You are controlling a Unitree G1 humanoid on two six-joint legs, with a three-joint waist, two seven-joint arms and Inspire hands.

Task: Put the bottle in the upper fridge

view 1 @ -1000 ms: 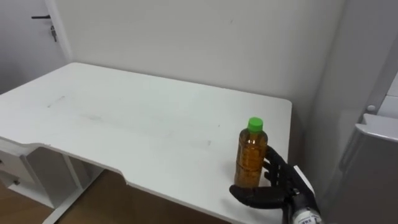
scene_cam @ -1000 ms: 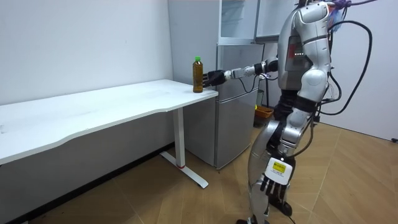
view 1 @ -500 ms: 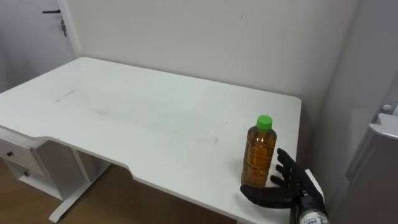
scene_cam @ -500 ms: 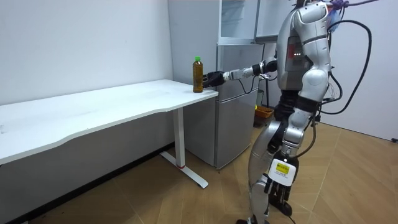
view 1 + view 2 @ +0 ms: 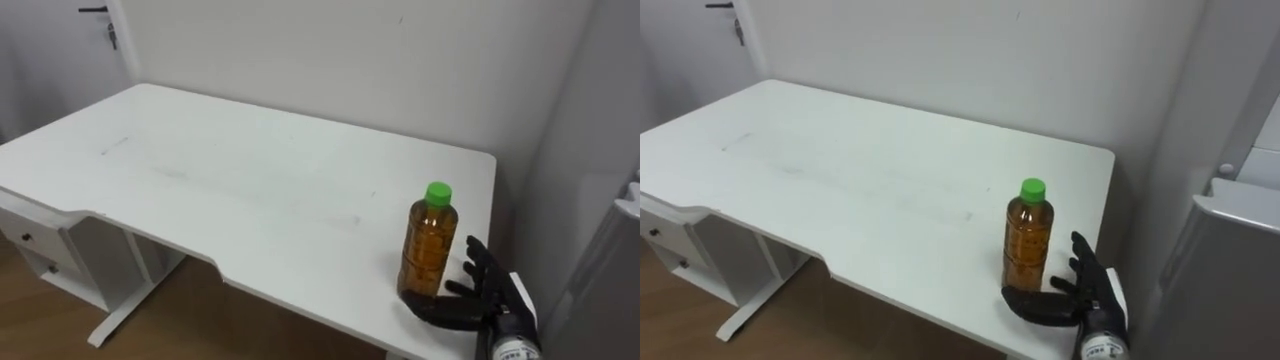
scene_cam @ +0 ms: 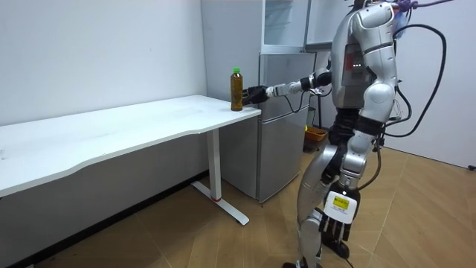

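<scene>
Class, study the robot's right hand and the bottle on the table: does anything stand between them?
Nothing visible does. The open right hand is right beside the bottle at the corner of the table, with its thumb in front of the bottle's base and its fingers to the right of it.

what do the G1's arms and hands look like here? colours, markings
Right robot hand: black with a white plate on its back, slender fingers, on a silver-grey wrist cuff that carries a white label with dark print. In the room view its arm is silver-grey with dark sections. Left robot hand: dark fingers, with a yellow-and-white tag on its back.
</scene>
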